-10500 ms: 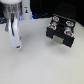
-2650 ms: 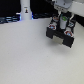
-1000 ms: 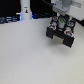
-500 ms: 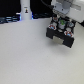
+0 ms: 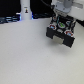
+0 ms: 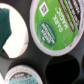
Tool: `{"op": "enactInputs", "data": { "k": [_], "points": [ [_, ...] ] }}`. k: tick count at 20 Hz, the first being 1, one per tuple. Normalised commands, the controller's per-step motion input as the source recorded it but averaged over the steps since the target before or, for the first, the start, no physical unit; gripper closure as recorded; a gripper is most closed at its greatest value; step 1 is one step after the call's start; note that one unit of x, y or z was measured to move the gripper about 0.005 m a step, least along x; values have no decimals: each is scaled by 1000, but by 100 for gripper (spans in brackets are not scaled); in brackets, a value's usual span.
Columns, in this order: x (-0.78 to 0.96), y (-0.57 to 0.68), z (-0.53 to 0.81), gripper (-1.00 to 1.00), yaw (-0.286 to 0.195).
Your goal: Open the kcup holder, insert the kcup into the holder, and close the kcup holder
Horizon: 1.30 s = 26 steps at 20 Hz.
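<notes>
The kcup holder [image 5: 62,34] is a black box at the exterior view's right, with its pod tray open on top. My gripper [image 5: 62,19] hangs right over it, fingertips down at the tray. The kcup's green top [image 5: 61,23] shows as a small spot just under the fingers. In the wrist view the kcup [image 6: 55,22] is at the upper right, a white-rimmed pod with a green printed lid, lying in the black tray [image 6: 50,65] among round slots. My fingers do not show there, so I cannot tell whether they still hold the pod.
Another pod [image 6: 22,75] with a pale rim sits in a neighbouring slot. An empty round slot [image 6: 10,30] is beside the kcup. A dark unit [image 5: 10,19] and a white post [image 5: 25,10] stand at the back on the exterior view's left.
Ten seconds ago the arm was at the exterior view's left; it now stands over the holder. Over the last second it has barely moved.
</notes>
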Motion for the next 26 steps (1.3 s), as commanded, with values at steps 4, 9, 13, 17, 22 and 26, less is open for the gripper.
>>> {"op": "enactInputs", "data": {
  "k": [4,9,13,17,22,26],
  "points": [
    [443,-368,575,-100,50],
    [486,-495,372,-100,49],
    [475,-589,157,-100,58],
    [552,-521,78,-100,43],
    [664,-434,24,-100,36],
    [708,-272,-16,-100,52]
  ]
}}
